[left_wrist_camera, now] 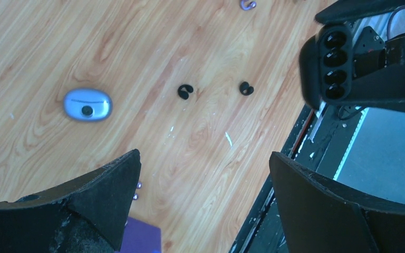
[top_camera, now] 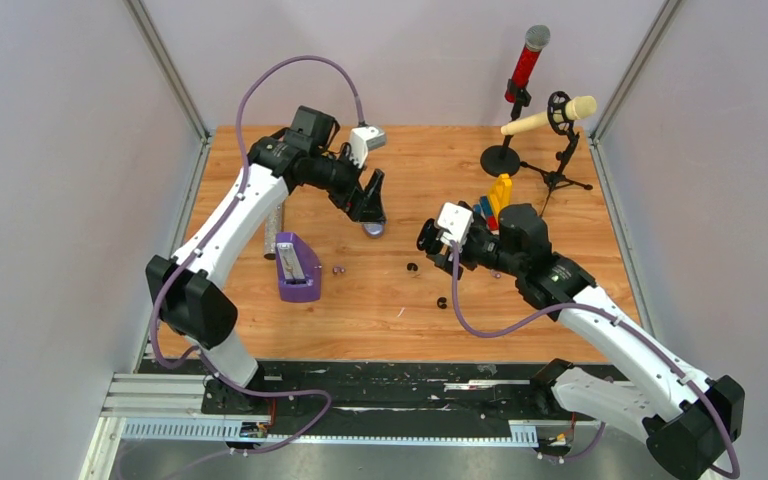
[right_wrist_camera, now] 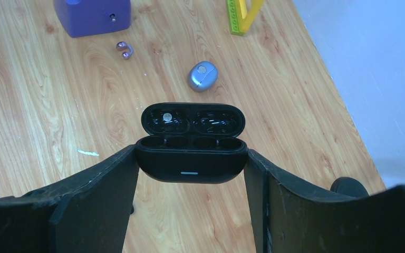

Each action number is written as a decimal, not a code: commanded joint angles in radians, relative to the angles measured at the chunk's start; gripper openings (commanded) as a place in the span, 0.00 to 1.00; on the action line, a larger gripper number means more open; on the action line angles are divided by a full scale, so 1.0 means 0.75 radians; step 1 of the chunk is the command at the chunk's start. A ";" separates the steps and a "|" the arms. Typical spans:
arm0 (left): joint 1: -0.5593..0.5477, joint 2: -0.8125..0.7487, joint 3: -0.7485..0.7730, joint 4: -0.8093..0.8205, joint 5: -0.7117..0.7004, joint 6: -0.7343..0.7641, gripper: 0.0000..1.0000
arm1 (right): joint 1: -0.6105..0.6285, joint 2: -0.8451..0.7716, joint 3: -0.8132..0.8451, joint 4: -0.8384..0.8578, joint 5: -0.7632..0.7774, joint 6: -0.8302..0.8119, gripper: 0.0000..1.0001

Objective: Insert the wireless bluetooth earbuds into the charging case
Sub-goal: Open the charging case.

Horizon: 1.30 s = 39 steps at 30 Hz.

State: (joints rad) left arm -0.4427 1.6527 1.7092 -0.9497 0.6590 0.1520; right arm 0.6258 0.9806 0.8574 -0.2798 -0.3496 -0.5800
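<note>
My right gripper (right_wrist_camera: 191,154) is shut on an open black charging case (right_wrist_camera: 190,161) and holds it above the table; its wells look empty. The case also shows in the top view (top_camera: 426,238) and in the left wrist view (left_wrist_camera: 333,62). Two black curled earbuds (left_wrist_camera: 185,91) (left_wrist_camera: 246,88) lie on the wood, in the top view below and left of the case (top_camera: 411,267) (top_camera: 441,301). One purple earbud lies beside the purple box, another far from it; one shows in the right wrist view (right_wrist_camera: 124,49). My left gripper (left_wrist_camera: 204,161) is open and empty, above a closed blue pebble-shaped case (left_wrist_camera: 87,104).
A purple box (top_camera: 297,267) stands at the left with a silver cylinder (top_camera: 271,228) behind it. Coloured blocks (top_camera: 496,197) stand behind the right gripper. A red microphone (top_camera: 526,60) and a beige one (top_camera: 550,115) stand on stands at the back right.
</note>
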 commanded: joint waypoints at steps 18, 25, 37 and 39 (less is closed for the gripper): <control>-0.203 0.214 0.232 0.003 0.120 -0.075 1.00 | 0.040 0.018 -0.045 0.150 0.042 -0.013 0.60; -0.206 0.206 0.283 -0.067 -0.017 -0.014 1.00 | 0.040 0.015 -0.051 0.156 0.068 -0.011 0.60; -0.203 0.042 0.230 -0.346 -0.386 0.328 1.00 | -0.006 0.087 0.011 0.063 0.071 0.022 0.61; -0.202 0.010 0.197 -0.406 -0.429 0.365 1.00 | -0.020 0.088 0.017 0.053 0.079 0.020 0.61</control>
State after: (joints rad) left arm -0.5941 1.7531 1.8839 -1.1378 0.4366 0.3042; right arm 0.6273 1.0489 0.8185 -0.2413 -0.2962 -0.5774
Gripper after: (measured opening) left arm 0.998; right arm 0.695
